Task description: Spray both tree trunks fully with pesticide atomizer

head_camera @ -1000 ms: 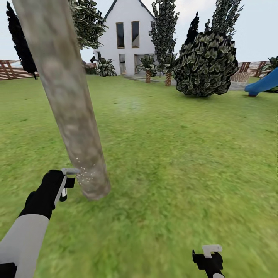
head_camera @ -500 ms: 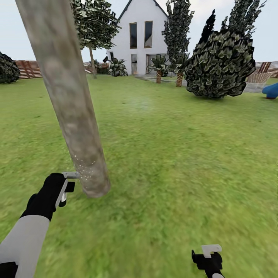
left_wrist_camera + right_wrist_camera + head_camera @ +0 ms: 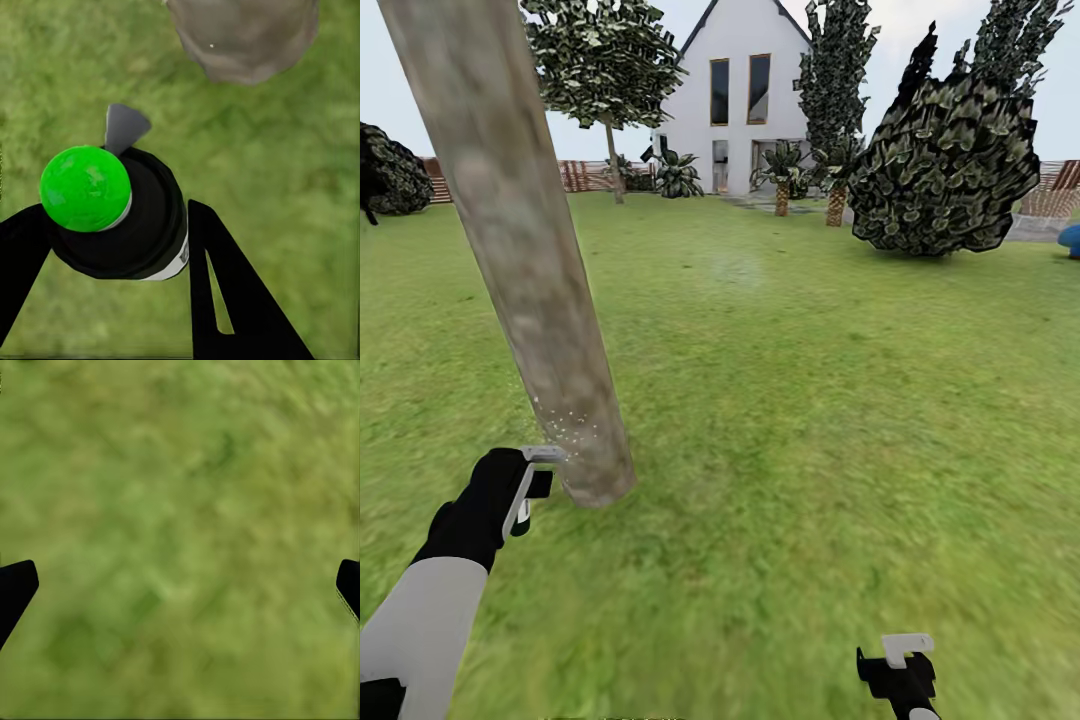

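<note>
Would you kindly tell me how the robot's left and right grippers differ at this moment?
The left gripper is shut on the pesticide atomizer, with its green cap showing; the right gripper is open and holds nothing. The left gripper sits beside the base of the tree trunk, where fine spray specks show; the right gripper hangs over bare grass, away from the trunk. Both have black fingers.

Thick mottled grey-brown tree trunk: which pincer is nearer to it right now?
Left. The left pincer sits right beside the thick mottled grey-brown tree trunk base; the right pincer hangs far off over grass.
</note>
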Controlling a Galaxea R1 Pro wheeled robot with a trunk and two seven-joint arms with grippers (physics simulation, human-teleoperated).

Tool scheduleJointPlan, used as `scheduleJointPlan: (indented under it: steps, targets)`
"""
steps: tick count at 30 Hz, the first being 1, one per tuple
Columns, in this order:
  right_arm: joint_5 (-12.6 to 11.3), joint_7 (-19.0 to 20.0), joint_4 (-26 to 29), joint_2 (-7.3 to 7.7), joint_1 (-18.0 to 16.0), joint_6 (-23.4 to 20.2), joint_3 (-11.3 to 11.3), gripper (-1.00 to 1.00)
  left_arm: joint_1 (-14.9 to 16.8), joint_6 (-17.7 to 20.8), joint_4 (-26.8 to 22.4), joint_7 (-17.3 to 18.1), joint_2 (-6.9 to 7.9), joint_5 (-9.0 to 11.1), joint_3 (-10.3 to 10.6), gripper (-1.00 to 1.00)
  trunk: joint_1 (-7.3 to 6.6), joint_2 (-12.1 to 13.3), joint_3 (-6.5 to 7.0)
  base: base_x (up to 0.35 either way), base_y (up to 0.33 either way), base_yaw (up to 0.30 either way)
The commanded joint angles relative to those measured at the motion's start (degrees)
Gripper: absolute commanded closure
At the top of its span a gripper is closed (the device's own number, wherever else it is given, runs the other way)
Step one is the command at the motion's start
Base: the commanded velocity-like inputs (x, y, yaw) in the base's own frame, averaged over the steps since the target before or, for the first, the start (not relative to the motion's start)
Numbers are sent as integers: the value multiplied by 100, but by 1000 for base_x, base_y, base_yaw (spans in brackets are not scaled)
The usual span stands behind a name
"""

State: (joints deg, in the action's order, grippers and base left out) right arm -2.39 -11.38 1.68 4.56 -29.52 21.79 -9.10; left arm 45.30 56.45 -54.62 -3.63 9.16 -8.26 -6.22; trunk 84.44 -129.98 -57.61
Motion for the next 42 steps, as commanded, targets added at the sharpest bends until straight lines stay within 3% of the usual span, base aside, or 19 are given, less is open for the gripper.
scheduleJointPlan:
  steps: [1, 13, 26, 36, 40, 42]
  targets:
    - [-25, -22, -1, 1, -1, 9, -48, -100, 5, 24, -4, 3, -1, -25, -7, 100, -1, -2, -5, 0, -273, 274]
    - [-25, -22, -2, 7, -1, 5, -48, -100, 5, 24, -19, -28, -7, -26, -2, 100, -1, -2, -5, 29, -273, 185]
    - [-25, -22, -1, 5, -1, 10, -48, -100, 5, 24, -79, -32, -2, -26, -2, 100, -1, -2, -5, 288, -88, 9]
    - [-25, -22, -1, 1, -1, 10, -56, -100, -87, 10, 77, -32, 28, -36, 17, 100, -1, -2, -5, 55, -259, 262]
    - [-25, -15, -2, 1, -1, 8, -53, -100, -247, -519, 348, -40, 24, -35, -22, 100, -1, -2, -5, 0, -275, 212]
    - [-25, -13, -6, 7, -1, 6, -49, -100, -256, -583, 520, -34, 11, -27, -53, 100, -1, -2, -5, 0, -275, 27]
